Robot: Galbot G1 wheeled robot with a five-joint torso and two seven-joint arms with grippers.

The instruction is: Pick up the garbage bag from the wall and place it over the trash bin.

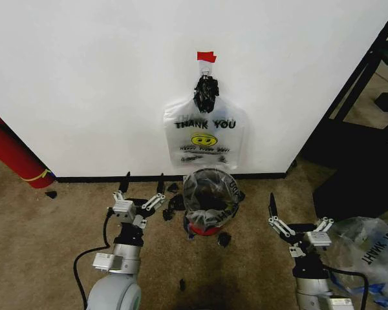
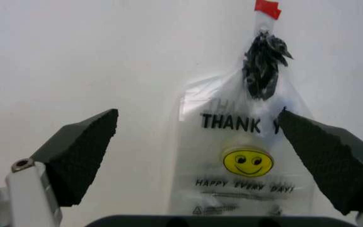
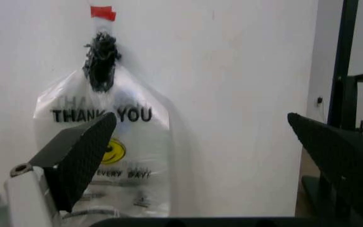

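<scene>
A: Where is the garbage bag (image 1: 204,137) right now?

B: It hangs flat on the wall (image 1: 84,77), pinned by a strip of red tape (image 1: 206,57) at its top, with a crumpled black clump (image 1: 206,92) just below the tape. It reads THANK YOU above a yellow smiley. Its bottom edge reaches down close to the black baseboard (image 1: 116,177).

A: And the trash bin (image 1: 209,223)?

B: On the carpet floor (image 1: 39,239) directly below the bag, near the baseboard. Its mouth is already wrapped in a translucent liner (image 1: 210,187), and the red body shows beneath.

A: Your claws?

B: My left claw (image 1: 142,186) is raised to the bag's height, left of the bin, fingers spread wide and holding nothing. My right claw (image 1: 297,213) sits right of the bin, also wide open and empty. Both wrist cameras face the bag through the open fingers.

A: Anything in the way?

B: Small black scraps (image 1: 174,204) lie on the carpet between my left claw and the bin, one more (image 1: 224,239) by the bin's front. A red cylinder (image 1: 13,155) leans at the far left, a black frame (image 1: 355,97) stands right of the wall's end, and another clear lettered bag (image 1: 368,248) lies beside my right arm.
</scene>
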